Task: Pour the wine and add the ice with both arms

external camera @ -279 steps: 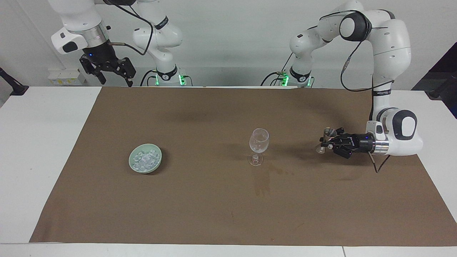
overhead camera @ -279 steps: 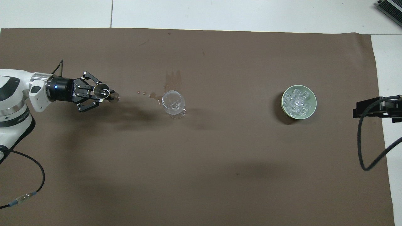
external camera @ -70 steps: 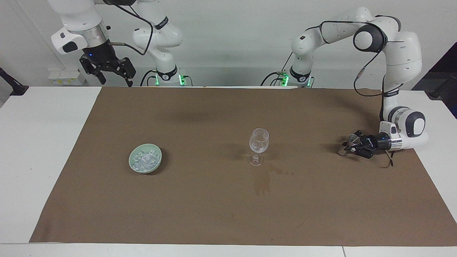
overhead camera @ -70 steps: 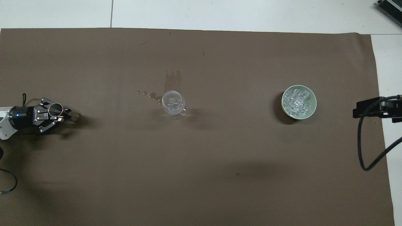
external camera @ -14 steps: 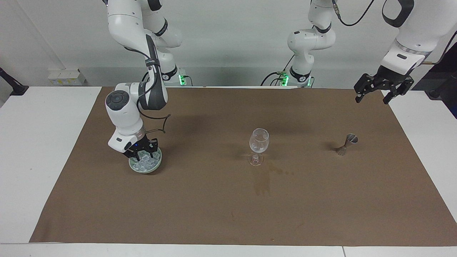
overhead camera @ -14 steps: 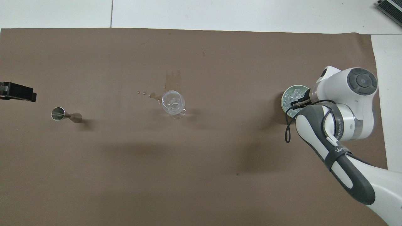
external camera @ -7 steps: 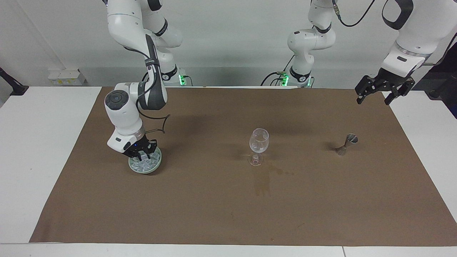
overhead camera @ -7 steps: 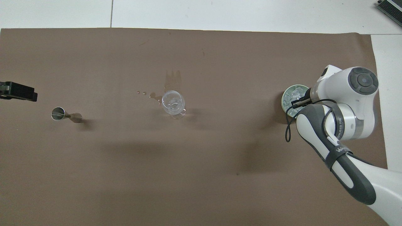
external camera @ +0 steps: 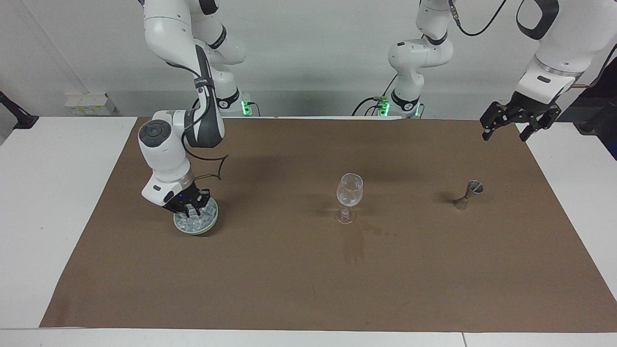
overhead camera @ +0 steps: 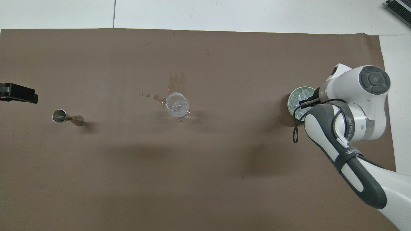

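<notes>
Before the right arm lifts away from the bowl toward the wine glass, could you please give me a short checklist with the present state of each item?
1. Right gripper down in the pale green bowl among the ice: ok.
2. Right gripper shut: ok.
3. A cube actually caught between its fingertips: cannot tell; the gripper hides it in both views.
4. Wine glass upright on the brown mat, apart from the bowl: ok.
5. Path from bowl to glass free of objects: ok.
6. Left gripper open, raised over the mat's edge at its own end, away from the metal jigger; that arm waits: ok.
</notes>
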Controlling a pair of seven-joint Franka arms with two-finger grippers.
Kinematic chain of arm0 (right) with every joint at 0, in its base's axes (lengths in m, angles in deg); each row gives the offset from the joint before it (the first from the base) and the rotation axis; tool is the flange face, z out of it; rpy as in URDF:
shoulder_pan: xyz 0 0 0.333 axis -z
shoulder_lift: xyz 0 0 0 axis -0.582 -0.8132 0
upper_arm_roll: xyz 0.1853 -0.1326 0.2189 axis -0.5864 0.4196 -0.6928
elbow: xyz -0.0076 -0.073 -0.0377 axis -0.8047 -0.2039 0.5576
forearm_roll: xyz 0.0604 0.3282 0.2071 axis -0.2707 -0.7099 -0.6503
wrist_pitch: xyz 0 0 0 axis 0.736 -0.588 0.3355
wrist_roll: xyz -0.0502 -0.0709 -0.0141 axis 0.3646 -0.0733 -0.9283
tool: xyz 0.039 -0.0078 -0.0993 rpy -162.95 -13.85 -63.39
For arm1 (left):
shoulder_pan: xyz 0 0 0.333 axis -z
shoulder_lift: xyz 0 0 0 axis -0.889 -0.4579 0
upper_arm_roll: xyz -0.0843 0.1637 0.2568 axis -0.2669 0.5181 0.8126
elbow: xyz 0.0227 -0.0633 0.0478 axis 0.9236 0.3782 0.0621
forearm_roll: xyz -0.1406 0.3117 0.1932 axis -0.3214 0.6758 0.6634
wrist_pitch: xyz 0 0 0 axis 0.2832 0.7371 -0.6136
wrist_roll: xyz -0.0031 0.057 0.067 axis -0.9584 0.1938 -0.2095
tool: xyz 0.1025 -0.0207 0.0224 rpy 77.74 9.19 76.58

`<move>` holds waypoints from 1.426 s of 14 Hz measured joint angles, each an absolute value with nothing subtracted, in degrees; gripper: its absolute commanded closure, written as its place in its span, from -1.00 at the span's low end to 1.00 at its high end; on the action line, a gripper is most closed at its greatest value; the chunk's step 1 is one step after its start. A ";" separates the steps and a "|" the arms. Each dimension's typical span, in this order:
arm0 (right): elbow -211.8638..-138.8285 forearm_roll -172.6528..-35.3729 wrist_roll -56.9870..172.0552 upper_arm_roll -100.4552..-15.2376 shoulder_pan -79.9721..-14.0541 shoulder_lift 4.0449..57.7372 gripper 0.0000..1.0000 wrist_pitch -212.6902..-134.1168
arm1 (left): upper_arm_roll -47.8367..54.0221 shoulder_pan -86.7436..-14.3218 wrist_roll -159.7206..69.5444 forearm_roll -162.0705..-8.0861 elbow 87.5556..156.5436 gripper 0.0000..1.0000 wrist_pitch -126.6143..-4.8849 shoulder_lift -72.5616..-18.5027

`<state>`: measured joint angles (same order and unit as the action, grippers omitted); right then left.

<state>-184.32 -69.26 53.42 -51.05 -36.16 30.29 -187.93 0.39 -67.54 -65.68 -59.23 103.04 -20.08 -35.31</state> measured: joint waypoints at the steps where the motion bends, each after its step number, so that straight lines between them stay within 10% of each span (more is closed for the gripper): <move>1: -184.27 -69.28 53.91 -51.06 -36.16 30.29 0.97 -187.92 | 0.35 -67.52 -65.68 -59.23 103.05 -1.00 -20.08 -35.60; 20: -168.33 -69.59 88.01 -68.48 -36.13 37.29 1.00 -166.81 | 1.70 -64.94 -68.46 -60.35 102.22 -1.00 -20.59 -37.83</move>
